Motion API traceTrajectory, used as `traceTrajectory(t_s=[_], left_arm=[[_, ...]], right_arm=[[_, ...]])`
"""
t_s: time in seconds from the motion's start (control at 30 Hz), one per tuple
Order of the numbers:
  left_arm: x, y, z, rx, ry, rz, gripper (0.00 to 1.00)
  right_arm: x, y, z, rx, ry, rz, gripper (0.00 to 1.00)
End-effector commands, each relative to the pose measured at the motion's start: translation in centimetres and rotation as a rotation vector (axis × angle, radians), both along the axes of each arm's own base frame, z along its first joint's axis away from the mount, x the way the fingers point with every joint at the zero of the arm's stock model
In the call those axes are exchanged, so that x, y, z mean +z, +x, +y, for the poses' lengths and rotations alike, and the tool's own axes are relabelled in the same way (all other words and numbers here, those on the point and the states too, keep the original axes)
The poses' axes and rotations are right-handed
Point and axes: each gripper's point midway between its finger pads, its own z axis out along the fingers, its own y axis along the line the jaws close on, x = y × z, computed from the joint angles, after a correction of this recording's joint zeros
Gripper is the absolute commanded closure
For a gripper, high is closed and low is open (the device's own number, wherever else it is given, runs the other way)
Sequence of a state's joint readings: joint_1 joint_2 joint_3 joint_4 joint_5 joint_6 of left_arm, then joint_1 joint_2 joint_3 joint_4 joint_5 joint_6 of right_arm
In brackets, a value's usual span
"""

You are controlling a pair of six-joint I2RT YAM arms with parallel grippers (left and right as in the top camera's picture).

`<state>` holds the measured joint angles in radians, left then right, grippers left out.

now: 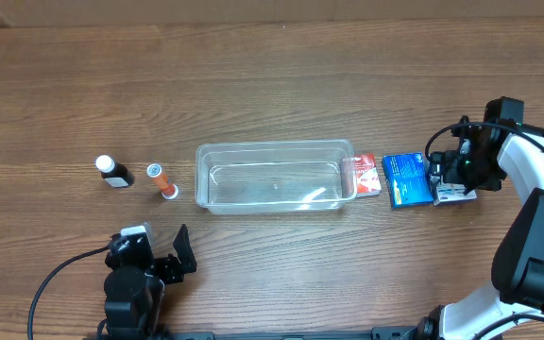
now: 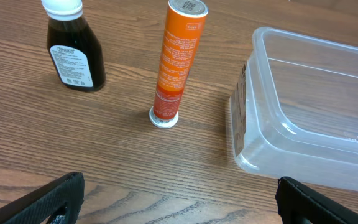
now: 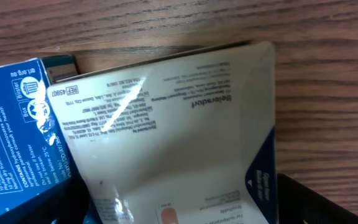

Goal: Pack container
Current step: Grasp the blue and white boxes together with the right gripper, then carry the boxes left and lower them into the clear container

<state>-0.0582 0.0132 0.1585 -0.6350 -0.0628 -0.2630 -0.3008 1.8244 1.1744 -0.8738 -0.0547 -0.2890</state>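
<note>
The container [image 1: 274, 177] is a clear plastic bin lying lengthwise mid-table, with nothing inside; its left end shows in the left wrist view [image 2: 303, 118]. My left gripper [image 1: 170, 265] is open and empty, near the front edge [image 2: 179, 199]. My right gripper [image 1: 450, 175] is open and low over a white box with a blue corner [image 3: 179, 118], which lies between its fingers [image 3: 179, 202]. Its left finger is mostly hidden. A blue box [image 1: 407, 179] lies just left of the white one [image 3: 14, 143].
A red and white box [image 1: 365, 176] lies against the container's right end. An orange tube [image 1: 161, 179] [image 2: 179, 62] and a dark bottle with a white cap [image 1: 113, 171] [image 2: 73, 53] stand left of the container.
</note>
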Motion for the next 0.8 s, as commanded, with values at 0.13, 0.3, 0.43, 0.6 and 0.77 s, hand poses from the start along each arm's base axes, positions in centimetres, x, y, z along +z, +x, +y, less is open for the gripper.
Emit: traceTrajectory(t_s=[0.13, 0.3, 0.43, 0.6, 0.77], left_arm=[[0.1, 0.1, 0.1, 0.010, -0.015, -0.009, 0.00], [0.1, 0.1, 0.1, 0.010, -0.015, -0.008, 0.00], [0.1, 0.1, 0.1, 0.010, -0.015, -0.008, 0.00], [0.1, 0.1, 0.1, 0.010, -0.015, -0.008, 0.00], [0.1, 0.1, 0.1, 0.010, -0.015, -0.008, 0.00]], right_arm=[[-0.7, 0.2, 0.3, -0.046, 0.004, 0.017, 0.19], [0.4, 0.2, -0.7, -0.281, -0.022, 0.042, 0.31], [7.9, 2.0, 0.4, -0.309, 0.007, -0.007, 0.45], [18.6, 1.9, 10.3, -0.088, 0.063, -0.206, 0.47], [19.4, -0.2, 24.6, 0.161, 0.169, -0.258, 0.46]])
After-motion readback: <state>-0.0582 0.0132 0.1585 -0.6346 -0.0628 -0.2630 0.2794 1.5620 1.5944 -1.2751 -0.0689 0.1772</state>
